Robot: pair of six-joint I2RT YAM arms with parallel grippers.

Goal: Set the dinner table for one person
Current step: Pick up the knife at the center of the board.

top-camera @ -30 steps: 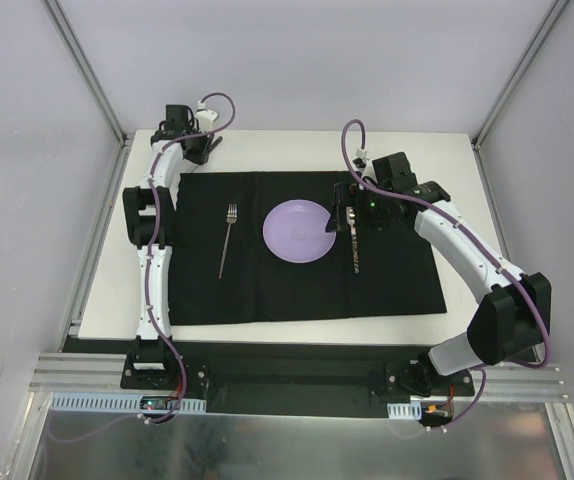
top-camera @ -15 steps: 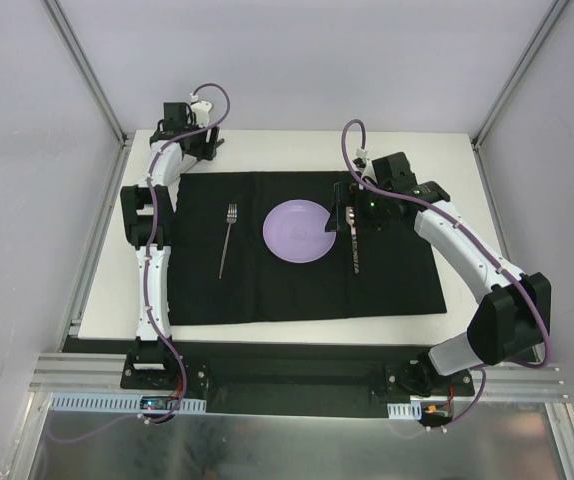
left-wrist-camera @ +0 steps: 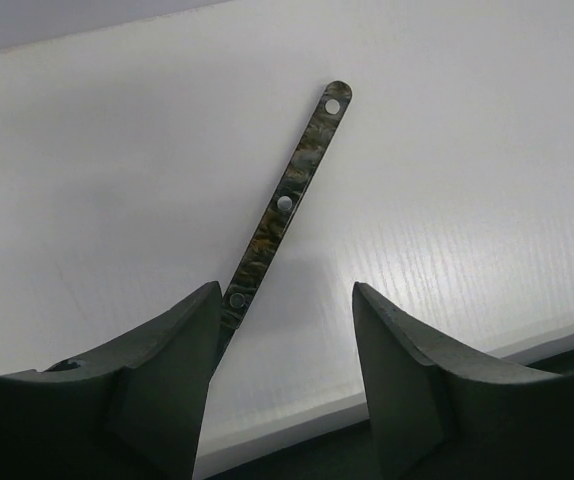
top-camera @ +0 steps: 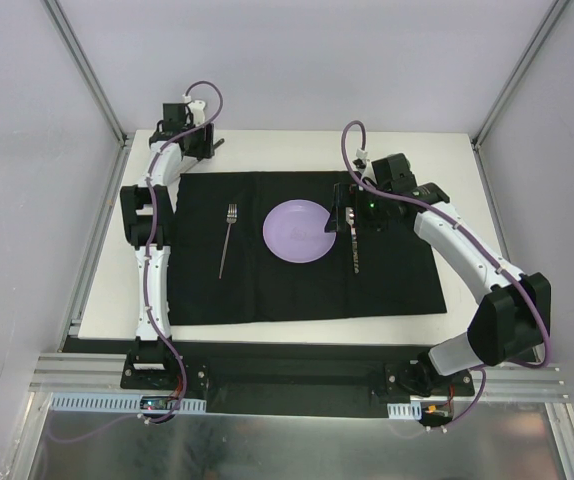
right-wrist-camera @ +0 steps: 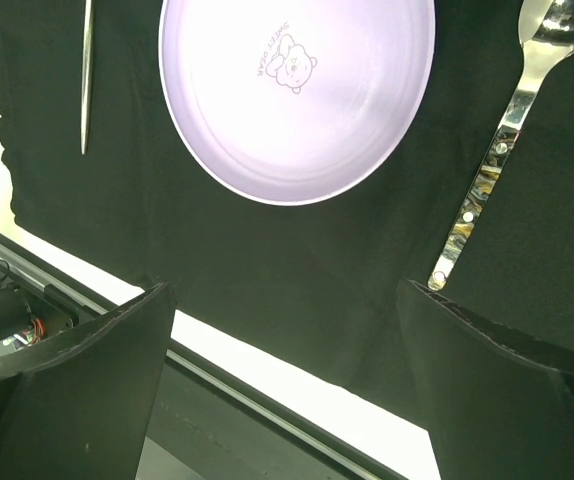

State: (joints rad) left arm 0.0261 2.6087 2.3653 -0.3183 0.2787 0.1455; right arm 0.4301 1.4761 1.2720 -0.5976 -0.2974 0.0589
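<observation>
Top external view: the dinner table (top-camera: 447,160), a plain white top, fills the middle of the scene with a black mat (top-camera: 297,290) spread across it. On the mat a purple plate (top-camera: 298,231) sits at the centre, a fork (top-camera: 227,240) lies just to its left and a spoon (top-camera: 353,240) just to its right, both lengthwise. My left gripper (top-camera: 210,143) is out at the far left corner of the table, beyond the mat. In the left wrist view its fingers are parted with nothing clamped. A dark mottled handle (left-wrist-camera: 287,195) with three rivets lies flat on the bare white surface and runs down to the inner edge of one finger. Its other end is hidden, so I cannot tell which utensil it is, though I would guess a knife. My right gripper (top-camera: 345,212) hovers over the mat by the spoon's bowl, fingers spread wide and empty. I judge the setting mostly done, with plate, fork and spoon in place. What remains, as I read it, is to grasp that last piece at the corner and lay it on the mat beside the plate
</observation>
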